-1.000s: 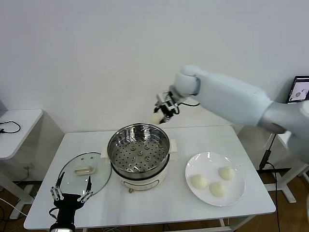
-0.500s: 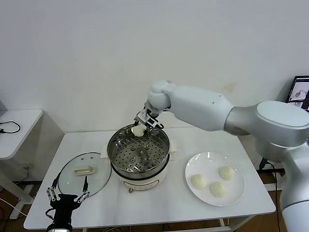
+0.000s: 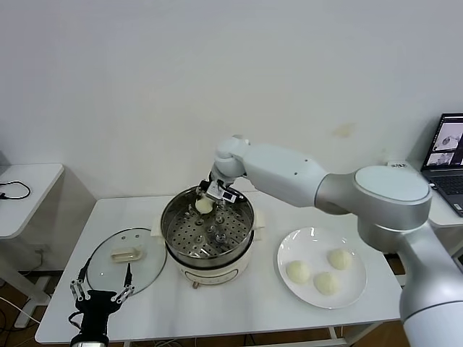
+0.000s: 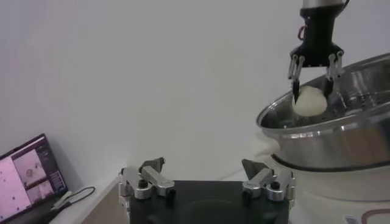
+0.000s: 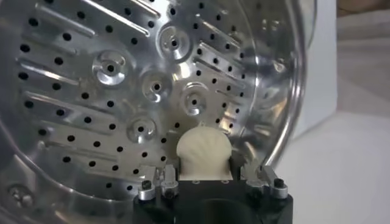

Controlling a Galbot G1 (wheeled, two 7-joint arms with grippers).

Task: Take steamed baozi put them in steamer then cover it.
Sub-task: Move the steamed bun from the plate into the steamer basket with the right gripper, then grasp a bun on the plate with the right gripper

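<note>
Our right gripper (image 3: pixel 207 202) is clamped on one steamed baozi (image 3: pixel 205 206), hanging just inside the far rim of the steamer (image 3: pixel 207 228); the perforated floor lies directly below it. Our left gripper (image 3: pixel 103 293), fingers spread, waits at the near table edge beside the cover (image 3: pixel 124 259).

No readable text, label, brand or number on any object in these views.
</note>
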